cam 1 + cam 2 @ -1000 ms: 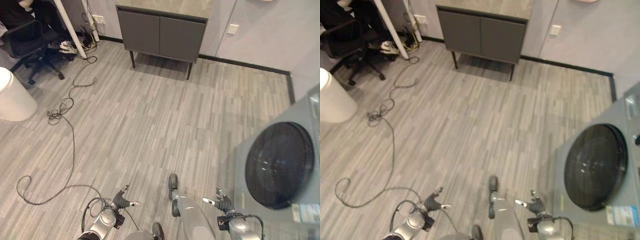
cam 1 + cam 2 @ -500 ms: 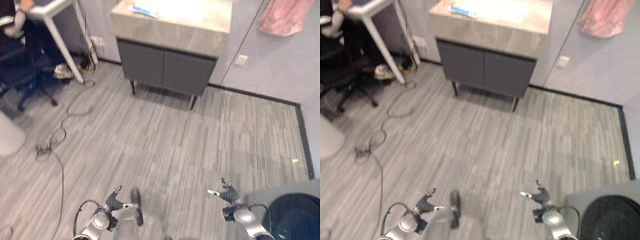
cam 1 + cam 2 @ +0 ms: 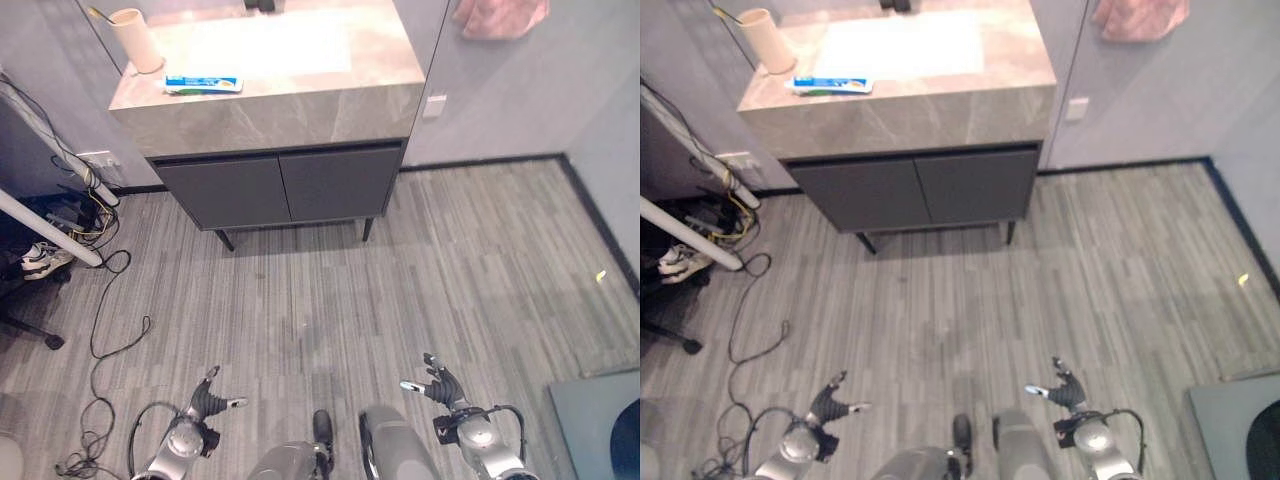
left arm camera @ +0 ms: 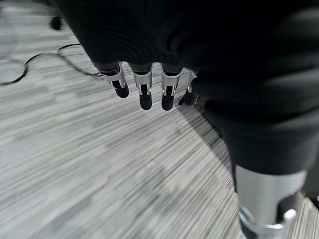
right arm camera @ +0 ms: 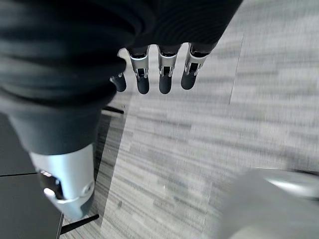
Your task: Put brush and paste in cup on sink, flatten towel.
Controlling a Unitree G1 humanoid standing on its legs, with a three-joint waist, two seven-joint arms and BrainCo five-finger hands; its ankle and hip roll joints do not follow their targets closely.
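Note:
A beige cup (image 3: pixel 135 40) stands at the back left corner of the grey stone sink top (image 3: pixel 300 100), with a thin yellowish handle (image 3: pixel 97 14) leaning out of it. A blue and white paste tube (image 3: pixel 203 84) lies flat on the top just in front of the cup. On the wall to the right of the sink hangs a pink towel (image 3: pixel 500 15). Both hands are low over the floor, far from the sink. My left hand (image 3: pixel 205 400) and my right hand (image 3: pixel 440 385) are open, and their fingers (image 4: pixel 144 89) (image 5: pixel 159 74) hold nothing.
A dark grey two-door cabinet (image 3: pixel 280 185) on thin legs carries the sink top. Cables (image 3: pixel 100 330), a white slanted table leg (image 3: pixel 50 235) and a shoe (image 3: pixel 35 262) lie at the left. A washing machine corner (image 3: pixel 600 415) shows at the lower right.
The camera has swung round: the washing machine has slid out to the lower right and the sink cabinet now stands straight ahead. Both hands stay low and open.

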